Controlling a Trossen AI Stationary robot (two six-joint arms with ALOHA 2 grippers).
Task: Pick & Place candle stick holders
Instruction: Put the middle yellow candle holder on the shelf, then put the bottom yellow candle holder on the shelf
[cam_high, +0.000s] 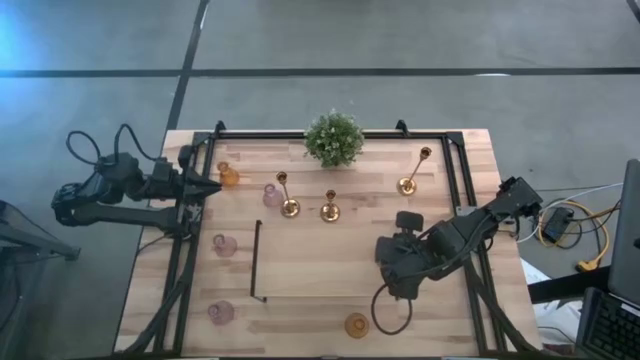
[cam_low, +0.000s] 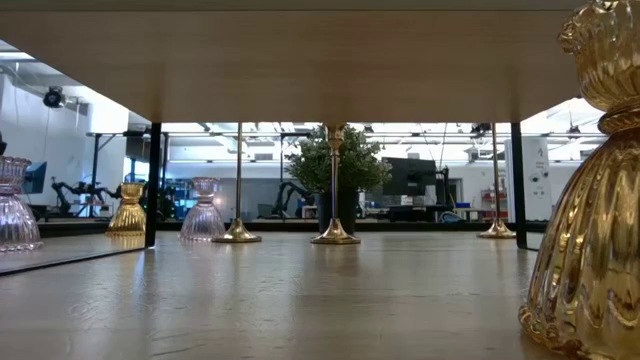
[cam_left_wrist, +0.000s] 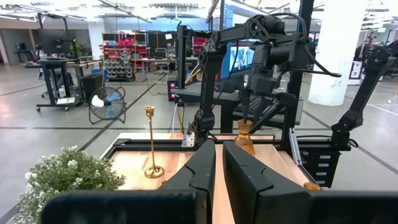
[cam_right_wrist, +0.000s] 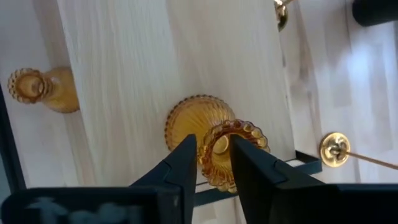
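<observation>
Three slim brass candlesticks (cam_high: 288, 205) (cam_high: 330, 210) (cam_high: 408, 183) stand on round bases near the table's far side. Pink glass cups (cam_high: 272, 195) (cam_high: 225, 245) (cam_high: 222, 312) stand at the left. One amber cup (cam_high: 229, 177) is far left and another (cam_high: 357, 324) is near the front edge. A third amber cup (cam_right_wrist: 199, 121) stands upright on the wood under my right gripper (cam_right_wrist: 213, 149). That gripper points down with its fingers parted over the cup's mouth. My left gripper (cam_high: 212, 185) waits shut and level at the far left. My right gripper comes from above, pointing down. One finger (cam_right_wrist: 183, 155) is outside the scalloped rim (cam_right_wrist: 255, 140) of the amber cup and the other is over its mouth. I cannot tell whether either finger touches the glass.
A bushy potted plant (cam_high: 334, 138) stands at the far edge, in the middle. Black frame rails (cam_high: 462, 190) run along the table's sides and back. A thin black frame holds up the left side of a raised wooden shelf. A cable loop (cam_high: 392, 315) hangs near the front amber cup.
</observation>
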